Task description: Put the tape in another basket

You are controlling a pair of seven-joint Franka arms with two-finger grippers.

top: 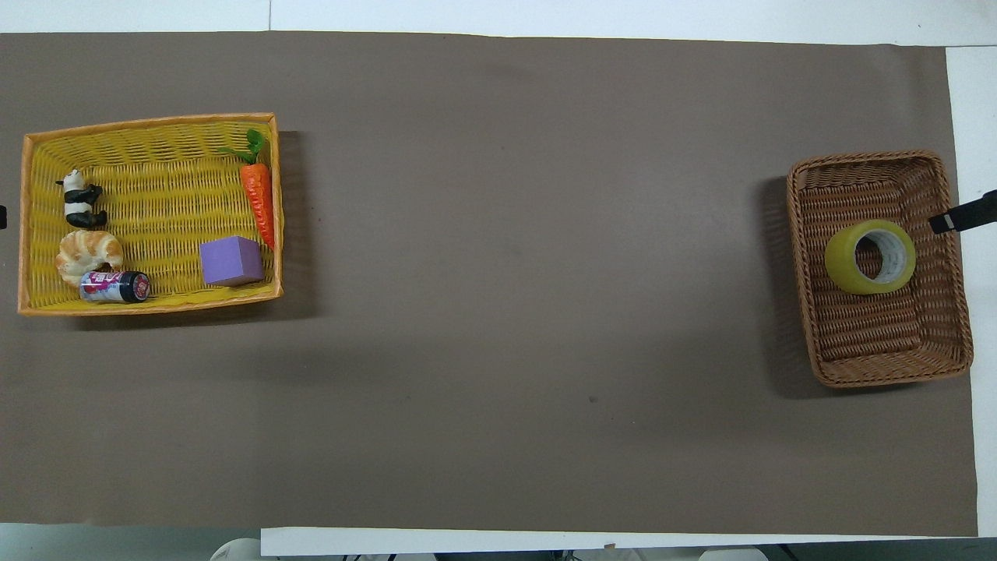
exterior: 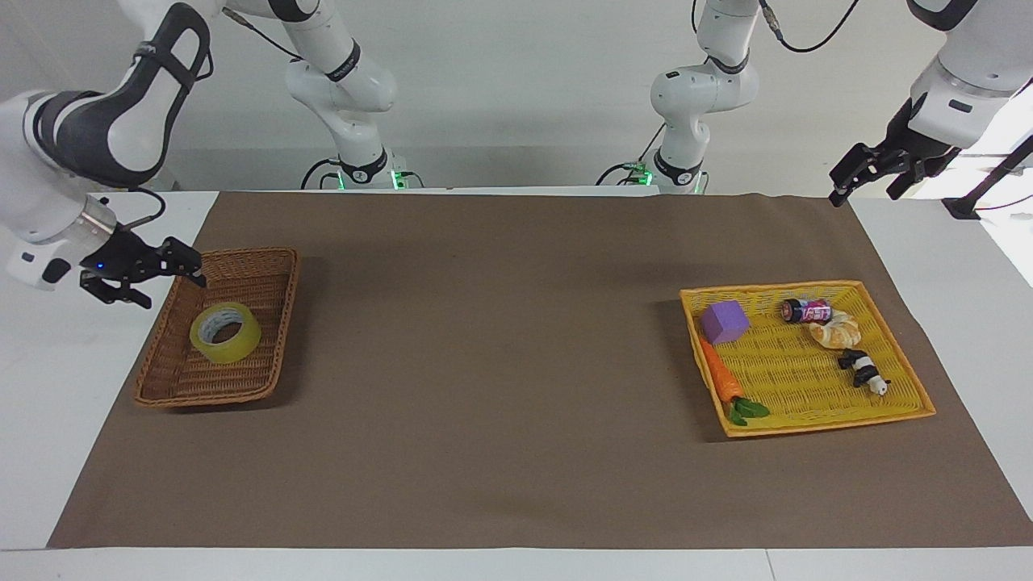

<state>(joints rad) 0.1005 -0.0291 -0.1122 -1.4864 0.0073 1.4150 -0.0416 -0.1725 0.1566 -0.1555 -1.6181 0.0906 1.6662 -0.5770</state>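
The yellow tape (exterior: pixel 226 332) (top: pixel 868 257) lies in the brown wicker basket (exterior: pixel 194 375) (top: pixel 872 343) at the right arm's end of the table. It rests slightly tilted, its hole facing partly upward, and nothing touches it. My right gripper (exterior: pixel 173 292) hangs open and empty above the basket's outer rim, clear of the tape. Only one of its fingers (top: pixel 962 219) shows in the overhead view. My left gripper (exterior: pixel 863 190) waits open and empty, raised over the mat's corner at the left arm's end.
A flat yellow tray-basket (exterior: pixel 791 379) (top: pixel 156 195) sits toward the left arm's end. It holds a purple cube (exterior: pixel 724 321), a carrot (exterior: pixel 721 378), a croissant (exterior: pixel 836 330), a small can (exterior: pixel 805 310) and a panda figure (exterior: pixel 862 371). A brown mat (exterior: pixel 500 363) covers the table.
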